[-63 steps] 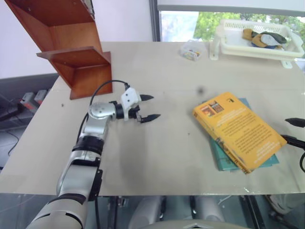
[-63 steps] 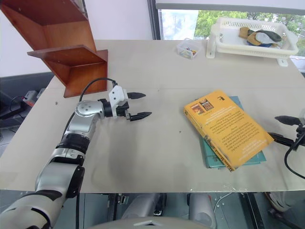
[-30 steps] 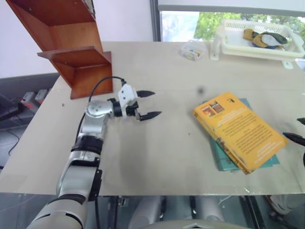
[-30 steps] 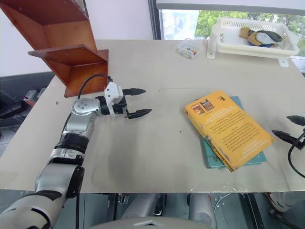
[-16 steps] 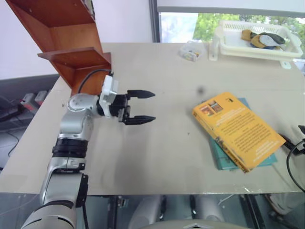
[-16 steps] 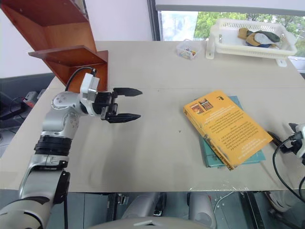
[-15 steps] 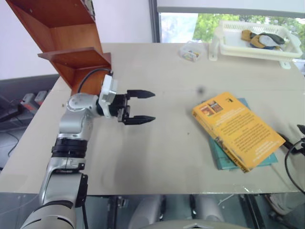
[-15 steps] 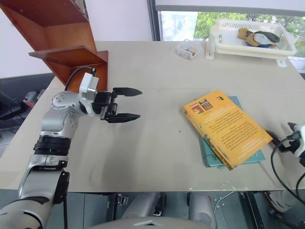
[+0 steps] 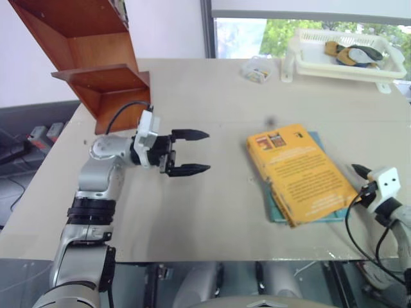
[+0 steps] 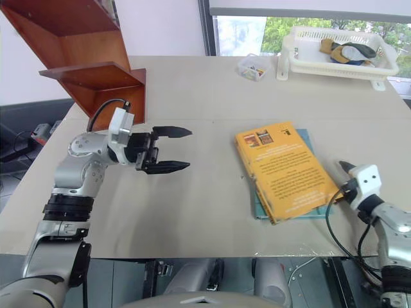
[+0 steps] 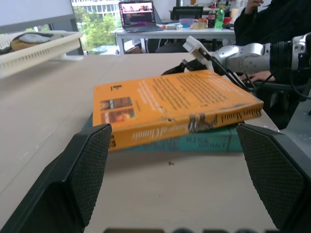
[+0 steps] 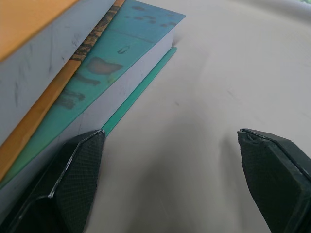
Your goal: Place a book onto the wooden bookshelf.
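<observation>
White slatted basket (image 9: 359, 64) sitting at the 1 o'clock corner of the tabletop (image 9: 218, 205), holding what look like a tan and a dark soft item, hard to make out. Small clear box (image 9: 258, 68) with bright bits inside lying just beside it, toward 12 o'clock.

The book (image 9: 297, 172) is lying flat at about 3 o'clock, cover up, resting on a thinner teal book (image 10: 307, 213) whose edges are peeking out beneath. The wooden bookshelf (image 9: 96, 64) is standing at the 10 o'clock corner, well apart from both books.

Left gripper (image 9: 192, 152) is hovering over bare tabletop near the middle, fingers spread wide apart, pointing toward the books, nothing between them. Right gripper (image 10: 347, 177) is sitting at the 4 o'clock edge just beside the books; in the right wrist view its fingers (image 12: 80, 172) are standing wide apart, one close against the teal book's lower corner, gripping nothing.

Nothing is lying between the left gripper and the books.
</observation>
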Motion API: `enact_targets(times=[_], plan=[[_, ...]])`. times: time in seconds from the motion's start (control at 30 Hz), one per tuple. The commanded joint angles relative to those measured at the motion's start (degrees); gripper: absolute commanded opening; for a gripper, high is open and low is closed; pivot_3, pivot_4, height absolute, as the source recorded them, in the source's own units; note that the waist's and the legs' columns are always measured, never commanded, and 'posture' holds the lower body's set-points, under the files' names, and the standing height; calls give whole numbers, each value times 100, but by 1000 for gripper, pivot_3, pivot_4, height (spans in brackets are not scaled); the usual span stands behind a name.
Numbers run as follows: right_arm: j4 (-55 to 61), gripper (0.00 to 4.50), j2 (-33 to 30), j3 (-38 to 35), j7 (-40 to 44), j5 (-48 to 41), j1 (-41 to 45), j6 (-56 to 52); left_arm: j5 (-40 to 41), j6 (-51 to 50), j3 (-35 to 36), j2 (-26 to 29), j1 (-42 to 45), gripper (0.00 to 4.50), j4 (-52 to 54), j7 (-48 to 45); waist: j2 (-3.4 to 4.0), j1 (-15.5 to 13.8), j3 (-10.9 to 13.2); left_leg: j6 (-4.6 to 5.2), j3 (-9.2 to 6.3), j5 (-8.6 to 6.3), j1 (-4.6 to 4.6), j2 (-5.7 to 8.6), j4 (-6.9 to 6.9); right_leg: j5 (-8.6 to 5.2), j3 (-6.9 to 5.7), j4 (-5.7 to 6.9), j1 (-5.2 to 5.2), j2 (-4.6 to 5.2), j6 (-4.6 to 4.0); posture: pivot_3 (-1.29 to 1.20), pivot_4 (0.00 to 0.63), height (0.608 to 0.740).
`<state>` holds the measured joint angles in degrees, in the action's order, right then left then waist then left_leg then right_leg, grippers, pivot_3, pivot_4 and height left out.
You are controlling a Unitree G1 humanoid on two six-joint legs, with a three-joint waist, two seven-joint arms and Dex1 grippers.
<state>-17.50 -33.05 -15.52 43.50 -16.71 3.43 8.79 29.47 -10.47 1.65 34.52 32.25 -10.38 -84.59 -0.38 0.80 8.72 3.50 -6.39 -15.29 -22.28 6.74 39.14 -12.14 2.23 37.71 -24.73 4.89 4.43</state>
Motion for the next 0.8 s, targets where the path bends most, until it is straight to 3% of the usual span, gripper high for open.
enact_targets(times=[0.03,0.3,0.53,0.7,0.8], plan=[[-66,4500,135,223,-41,134,328,83,85,23,70,-4,4,4457,252,73,0,5,0,0,0,0,2,0,-1,0,0,0,2,0,0,0,150,699],[-264,4500,395,623,36,276,925,109,87,26,96,15,-3,4457,260,115,0,7,0,-2,1,1,9,0,-9,-1,2,-3,4,-1,-2,0,150,699],[76,4500,520,894,38,297,913,-65,101,-4,137,73,-93,4457,315,149,-1,5,1,-2,0,1,8,0,-12,-1,2,-5,3,-2,-2,0,150,699],[138,4500,389,703,-51,292,795,-6,124,-146,234,88,-193,4457,365,376,-1,-1,1,-2,0,1,9,0,-12,-1,1,-4,3,-2,-2,0,150,699],[589,4500,108,249,79,-80,354,-129,-41,-692,261,206,-317,4457,370,1032,1,-42,2,-1,-3,1,7,1,-17,-1,-2,-7,3,0,-2,0,150,699]])
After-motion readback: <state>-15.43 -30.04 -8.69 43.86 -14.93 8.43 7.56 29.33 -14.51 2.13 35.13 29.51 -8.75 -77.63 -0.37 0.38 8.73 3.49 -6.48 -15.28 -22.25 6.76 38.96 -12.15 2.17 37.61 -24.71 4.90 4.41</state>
